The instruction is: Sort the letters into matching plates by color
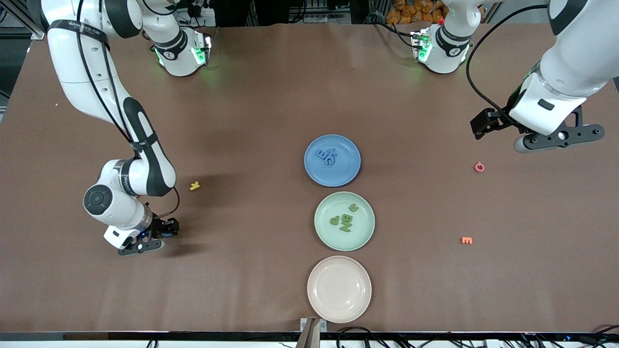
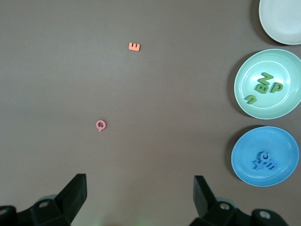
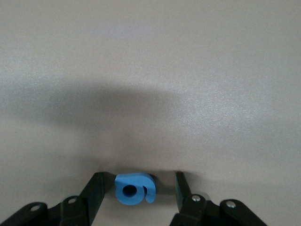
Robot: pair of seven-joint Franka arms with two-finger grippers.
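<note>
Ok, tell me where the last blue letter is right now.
The blue letter sits on the table between the right gripper's fingers, toward the right arm's end of the table, nearer the front camera than the yellow letter.

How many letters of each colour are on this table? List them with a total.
Blue letters: 4, three on the blue plate, one within the open right gripper
Green letters: 4
Yellow letter: 1
Pink letter: 1
Orange letter: 1
Total: 11
</note>
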